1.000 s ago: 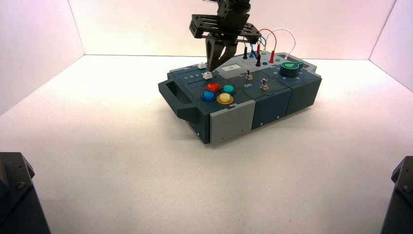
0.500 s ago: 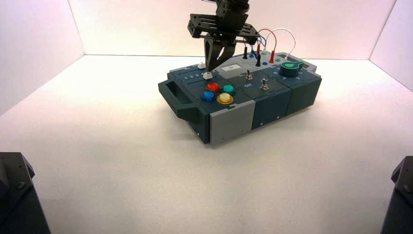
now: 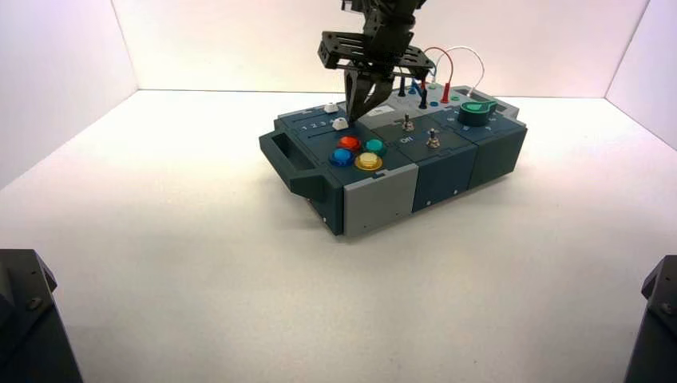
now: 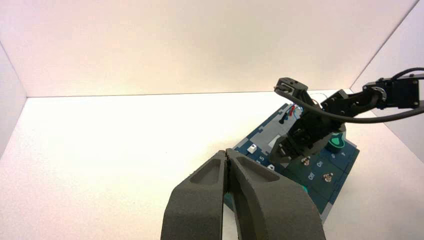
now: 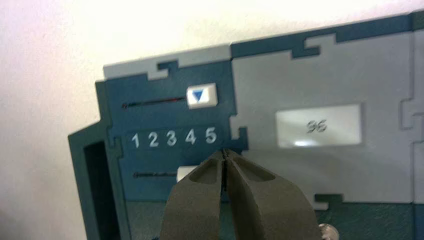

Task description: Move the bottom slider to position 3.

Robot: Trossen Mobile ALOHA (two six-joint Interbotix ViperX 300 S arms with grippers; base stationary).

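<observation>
The right arm's dark gripper [image 5: 226, 152], its fingers pressed together, hovers over the dark teal box [image 3: 447, 171] with its tips just beside the small white blocky bottom slider [image 5: 185, 173], whose knob peeks out from behind them. That knob sits beneath the white printed scale, roughly under the numeral 4 [image 5: 190, 136] next to position 3 [image 5: 171, 138]. The left gripper [image 4: 229, 156], also closed, hangs well away from the box

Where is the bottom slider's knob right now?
High view: the bottom slider sits on the box's left section, behind the red button, just left of the right gripper. In the right wrist view that gripper partly hides it.
</observation>
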